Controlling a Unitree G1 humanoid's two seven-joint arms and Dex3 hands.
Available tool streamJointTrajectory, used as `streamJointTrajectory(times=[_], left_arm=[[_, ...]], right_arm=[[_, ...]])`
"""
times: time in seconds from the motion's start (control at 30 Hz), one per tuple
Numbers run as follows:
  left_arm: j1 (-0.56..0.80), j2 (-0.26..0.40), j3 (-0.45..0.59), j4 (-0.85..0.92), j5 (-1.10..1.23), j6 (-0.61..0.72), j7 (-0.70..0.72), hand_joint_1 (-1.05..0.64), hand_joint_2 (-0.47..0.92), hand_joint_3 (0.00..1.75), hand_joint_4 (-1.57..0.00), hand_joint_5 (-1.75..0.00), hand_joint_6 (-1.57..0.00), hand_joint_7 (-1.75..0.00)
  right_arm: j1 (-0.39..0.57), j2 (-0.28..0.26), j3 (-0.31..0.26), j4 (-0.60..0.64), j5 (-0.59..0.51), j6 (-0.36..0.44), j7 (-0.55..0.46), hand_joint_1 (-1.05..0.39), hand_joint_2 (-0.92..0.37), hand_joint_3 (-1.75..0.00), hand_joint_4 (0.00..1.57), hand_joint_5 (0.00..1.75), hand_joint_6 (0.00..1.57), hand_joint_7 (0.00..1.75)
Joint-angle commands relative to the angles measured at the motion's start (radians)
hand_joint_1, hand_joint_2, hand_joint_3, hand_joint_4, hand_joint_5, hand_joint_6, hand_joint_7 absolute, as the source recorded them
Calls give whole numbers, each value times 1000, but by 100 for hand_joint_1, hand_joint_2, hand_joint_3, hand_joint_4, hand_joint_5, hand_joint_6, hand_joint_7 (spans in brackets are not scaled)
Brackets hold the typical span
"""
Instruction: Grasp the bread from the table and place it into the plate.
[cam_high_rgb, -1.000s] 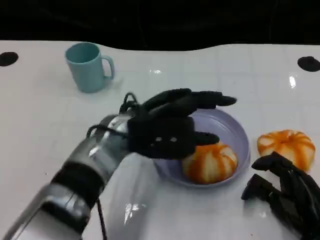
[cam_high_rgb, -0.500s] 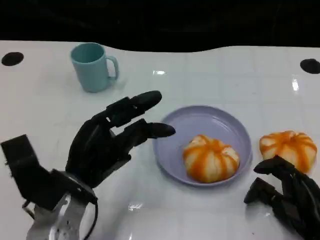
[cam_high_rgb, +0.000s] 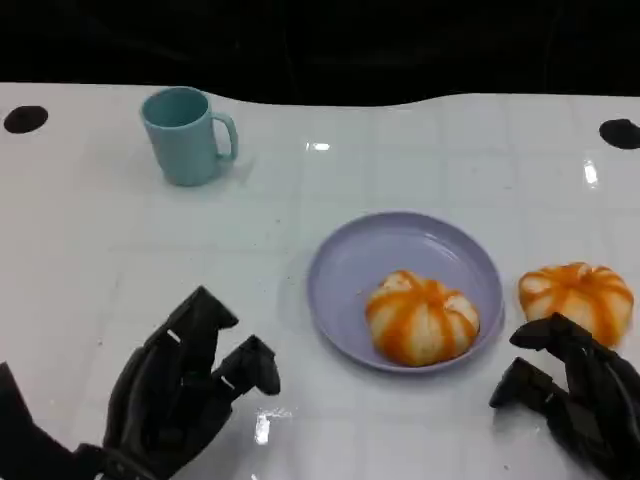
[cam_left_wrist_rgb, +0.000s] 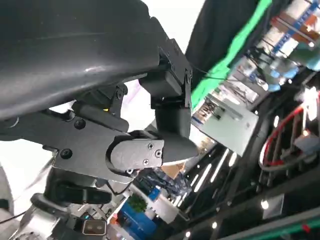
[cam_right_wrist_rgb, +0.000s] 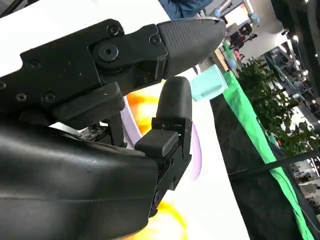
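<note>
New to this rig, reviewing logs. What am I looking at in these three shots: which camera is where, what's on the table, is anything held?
It is a humanoid robot with two black many-fingered hands. The head view looks down at a glossy white table. The left hand is at lower left, the right hand at lower right; both hold nothing. On the table: a light blue mug, a round lavender plate with one orange-and-white striped bread roll in it, and a second striped bread roll on the table beside the plate, just beyond the right hand. The other two pictures come from cameras behind each wrist, tilted, looking past the hand's black shell into the room.
</note>
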Motion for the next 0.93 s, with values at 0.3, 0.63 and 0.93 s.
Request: streamJointTrajectory(times=[0.3,0.63,0.93], left_arm=[[-13,-8,21,77,55,-38,-64,-54,92,41,-85,-175,-63,-175],[-28,0,23,115,72,-38,-100,-55,92,38,-85,-175,-62,-175],[-48,-2,39,141,94,-41,-99,-55,92,34,-85,-175,-62,-175]], right_arm=[[14,-16,-2,-11,-6,-12,-13,-55,-92,-17,65,157,66,117],[-3,-27,1,39,-18,-69,15,-55,-92,-21,67,153,63,117],[-32,-34,0,95,-22,-92,23,-56,-92,-21,67,154,63,117]])
